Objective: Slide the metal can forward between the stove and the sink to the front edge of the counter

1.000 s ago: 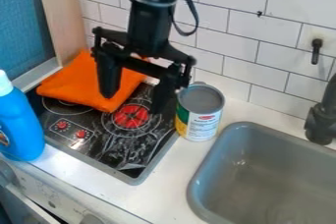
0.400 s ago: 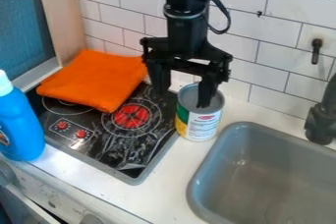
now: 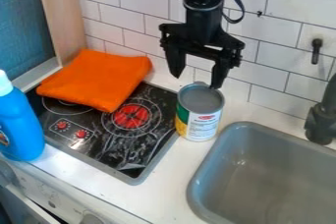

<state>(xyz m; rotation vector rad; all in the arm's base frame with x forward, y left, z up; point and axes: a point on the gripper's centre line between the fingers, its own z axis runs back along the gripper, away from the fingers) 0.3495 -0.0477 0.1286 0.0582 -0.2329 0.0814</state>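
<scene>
Black hand [image 3: 197, 82] hangs with fingers wide apart, nearest the can [image 3: 201, 112], gripping nothing.

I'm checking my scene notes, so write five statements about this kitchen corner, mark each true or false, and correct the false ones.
1. The gripper hangs by the metal can with its fingers apart. True.
2. The can stands between the stovetop and the sink. True.
3. The orange cloth lies in the sink. False: it lies partly on the stovetop.
4. The blue bottle is tipped on its side. False: it stands upright at the view's left edge.
5. The gripper holds the cloth. False: it holds nothing.
</scene>
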